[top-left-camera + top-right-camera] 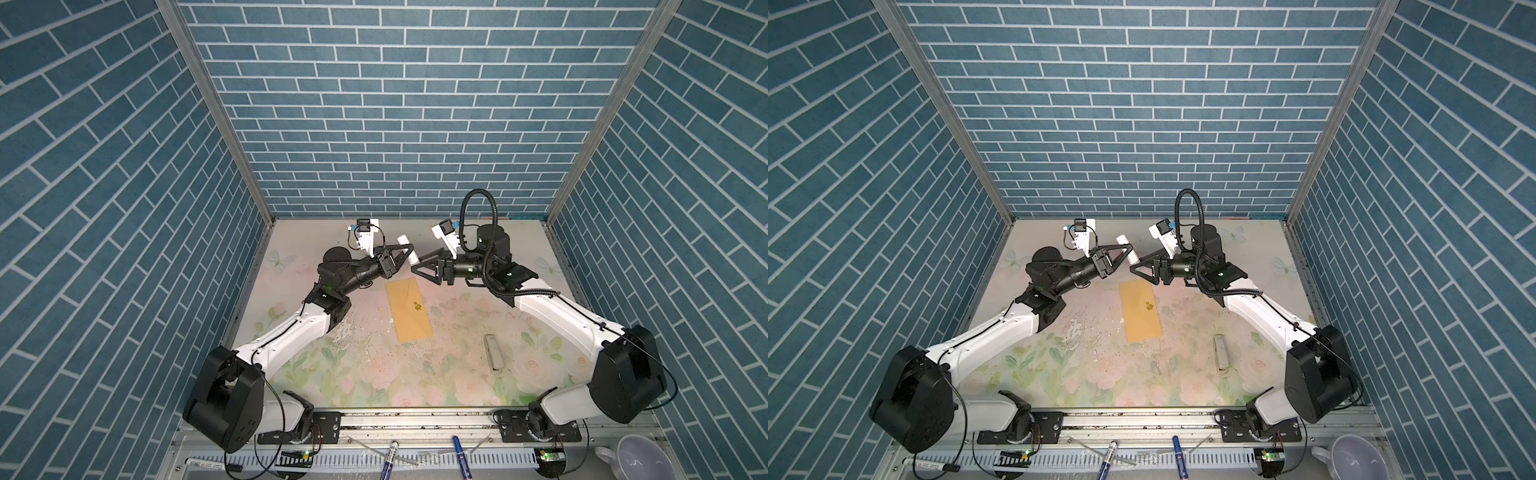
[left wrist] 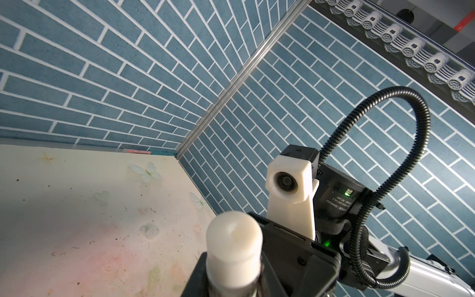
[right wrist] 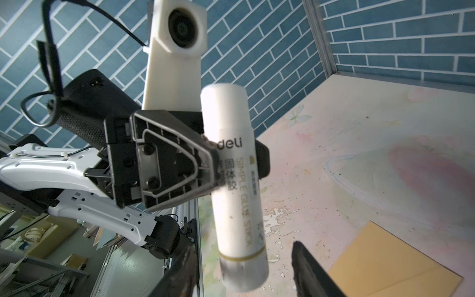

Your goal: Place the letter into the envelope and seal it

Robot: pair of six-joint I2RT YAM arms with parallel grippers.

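envelope [image 1: 409, 311] lies flat, flap looks shut; letter not seen. thin, light, floppy paper: probably best pinched at an edge. beyond its far end left gripper [image 1: 409, 254] pinches glue stick [image 3: 231, 115]; right gripper [image 1: 419, 264] spread at stick's end.

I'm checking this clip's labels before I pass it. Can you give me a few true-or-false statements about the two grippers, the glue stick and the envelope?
1. The left gripper is shut on a white cylindrical plastic glue stick. True.
2. The long mustard-yellow paper envelope hangs in the air, pinched at one corner. False: it lies flat on the floral-printed table, and neither gripper touches it.
3. The right gripper has its jaws apart, close to one end of the glue stick. True.
4. The envelope carries a red wax seal. False: it carries a small gold flower sticker.
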